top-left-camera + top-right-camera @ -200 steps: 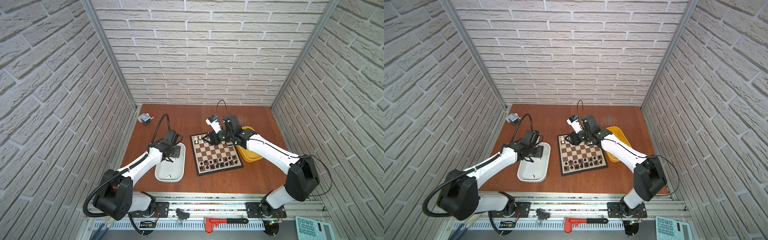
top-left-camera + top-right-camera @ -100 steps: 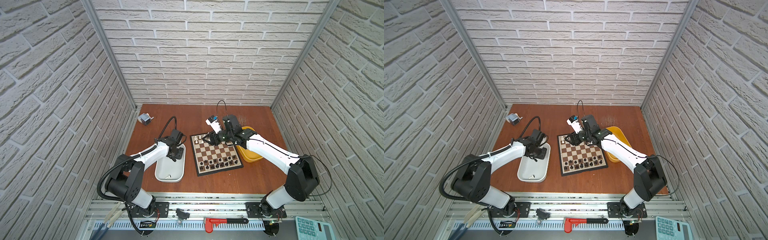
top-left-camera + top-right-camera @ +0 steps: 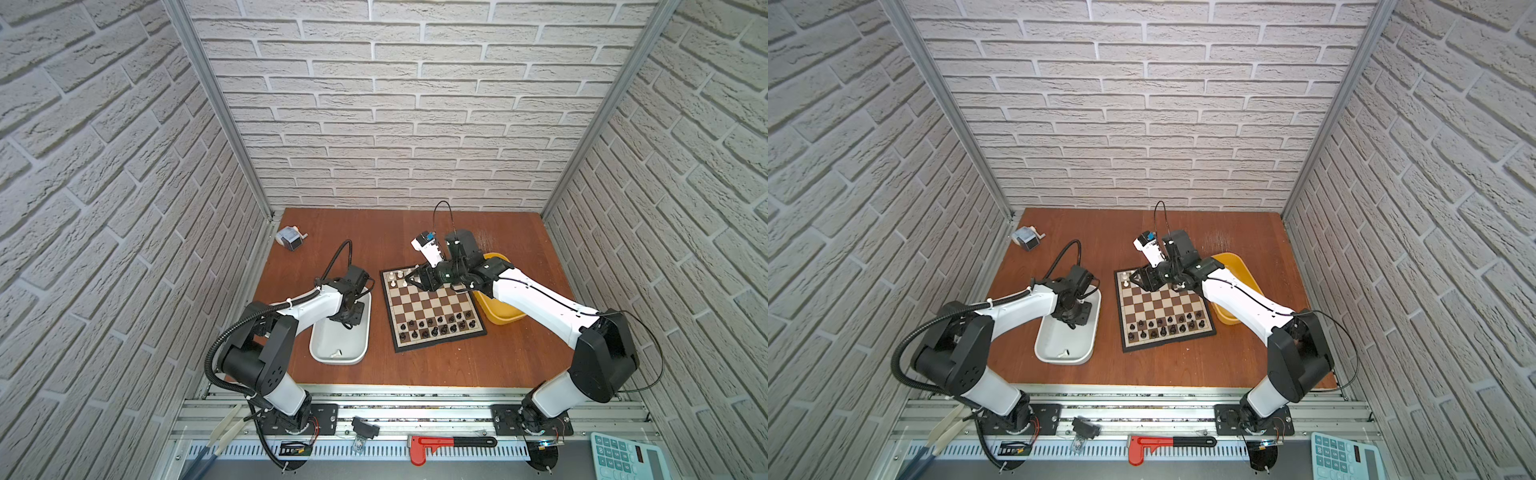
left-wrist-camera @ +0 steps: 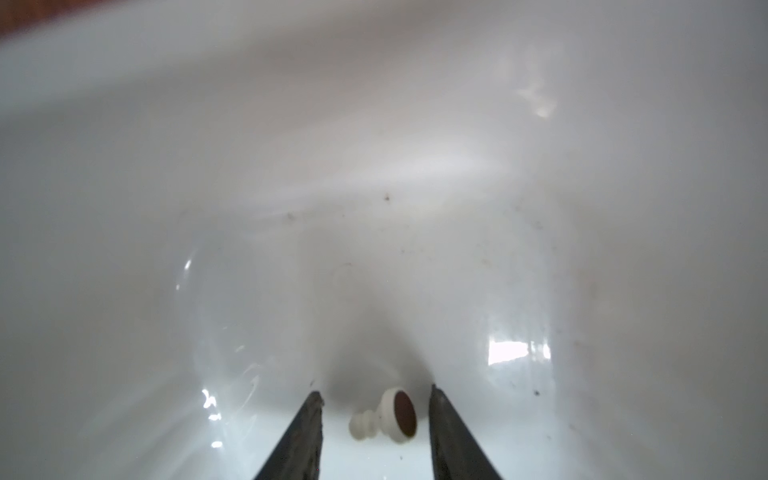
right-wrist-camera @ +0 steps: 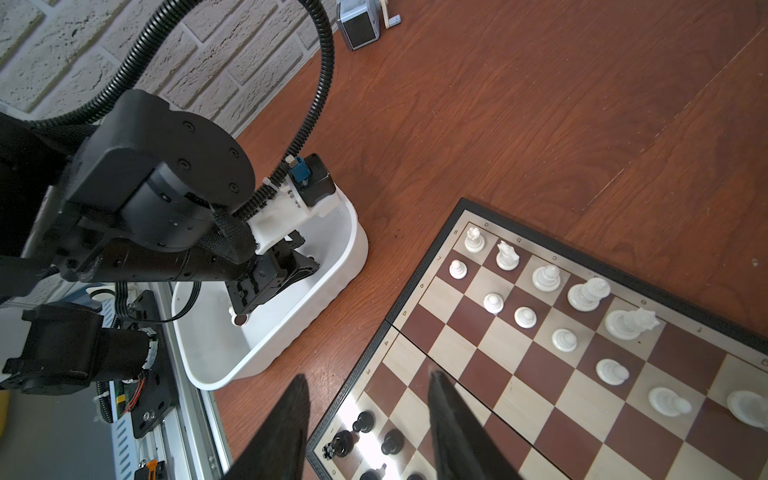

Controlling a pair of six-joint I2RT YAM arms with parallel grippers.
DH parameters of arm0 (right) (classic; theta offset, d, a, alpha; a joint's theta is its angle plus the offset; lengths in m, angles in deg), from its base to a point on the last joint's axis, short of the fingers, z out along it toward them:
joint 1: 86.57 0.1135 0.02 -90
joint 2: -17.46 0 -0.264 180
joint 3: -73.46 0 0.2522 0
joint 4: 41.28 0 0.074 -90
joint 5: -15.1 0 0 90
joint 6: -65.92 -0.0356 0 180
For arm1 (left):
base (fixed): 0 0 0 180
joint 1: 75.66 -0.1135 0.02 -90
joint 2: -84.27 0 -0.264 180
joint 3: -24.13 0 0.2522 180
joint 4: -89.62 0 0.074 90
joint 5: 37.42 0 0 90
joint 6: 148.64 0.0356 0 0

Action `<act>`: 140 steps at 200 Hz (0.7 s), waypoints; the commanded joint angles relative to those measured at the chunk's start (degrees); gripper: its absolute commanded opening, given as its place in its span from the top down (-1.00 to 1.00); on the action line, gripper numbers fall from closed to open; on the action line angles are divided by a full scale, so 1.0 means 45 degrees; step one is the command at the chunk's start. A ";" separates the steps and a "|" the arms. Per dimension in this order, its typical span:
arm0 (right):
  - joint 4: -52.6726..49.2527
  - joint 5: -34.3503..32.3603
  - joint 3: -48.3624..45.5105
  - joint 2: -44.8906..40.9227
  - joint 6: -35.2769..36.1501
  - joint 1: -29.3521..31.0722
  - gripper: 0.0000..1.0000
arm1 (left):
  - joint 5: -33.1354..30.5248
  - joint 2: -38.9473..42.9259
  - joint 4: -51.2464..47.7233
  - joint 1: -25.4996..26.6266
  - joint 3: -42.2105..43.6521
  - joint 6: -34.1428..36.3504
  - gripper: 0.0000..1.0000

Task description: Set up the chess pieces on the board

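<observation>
Two toppled white pieces (image 4: 384, 419) in white tub (image 4: 374, 166)

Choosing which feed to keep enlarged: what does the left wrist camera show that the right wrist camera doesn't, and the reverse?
Only left wrist: a white piece lying on its side, brown base toward the camera, between the open left gripper's fingers, a gap on each side. Only right wrist: the board, its white pieces and black pieces, a pencil sharpener, and the right gripper open and empty over the board's edge. Both: the white tub; the right wrist view also catches a small piece under the left gripper, a different one, nearer the tub's front end.
</observation>
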 commanded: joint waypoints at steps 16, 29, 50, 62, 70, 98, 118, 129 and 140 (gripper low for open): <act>0.0191 0.0081 -0.0140 -0.0566 -0.0183 0.0062 0.03 | -0.0155 -0.0323 -0.0108 0.0162 0.0144 -0.0227 0.21; 0.0180 0.0065 -0.0134 -0.0568 -0.0205 0.0067 0.03 | -0.0166 -0.0480 -0.0202 0.0185 0.0071 -0.0319 0.28; 0.0170 0.0013 -0.0167 -0.0644 -0.0225 0.0067 0.04 | -0.0281 -0.0526 -0.0219 0.0281 0.0086 -0.0439 0.34; 0.0161 -0.0060 -0.0189 -0.0668 -0.0218 0.0059 0.04 | -0.0336 -0.0577 -0.0273 0.0338 0.0056 -0.0483 0.37; 0.0151 -0.0070 -0.0203 -0.0668 -0.0223 0.0067 0.04 | -0.0333 -0.0681 -0.0350 0.0393 0.0013 -0.0581 0.41; 0.0189 -0.0055 -0.0207 -0.0688 -0.0264 0.0067 0.04 | -0.0264 -0.0940 -0.0572 0.0649 -0.0052 -0.0959 0.49; 0.0258 -0.0092 -0.0304 -0.0745 -0.0284 0.0068 0.04 | -0.0260 -0.0963 -0.0615 0.0700 0.0060 -0.1296 0.54; 0.0239 -0.0079 -0.0305 -0.0746 -0.0259 0.0067 0.04 | -0.0230 -0.0951 -0.0647 0.0767 0.0176 -0.1487 0.55; 0.0225 -0.0068 -0.0331 -0.0746 -0.0228 0.0067 0.04 | -0.0261 -0.0851 -0.0596 0.0820 0.0269 -0.1722 0.51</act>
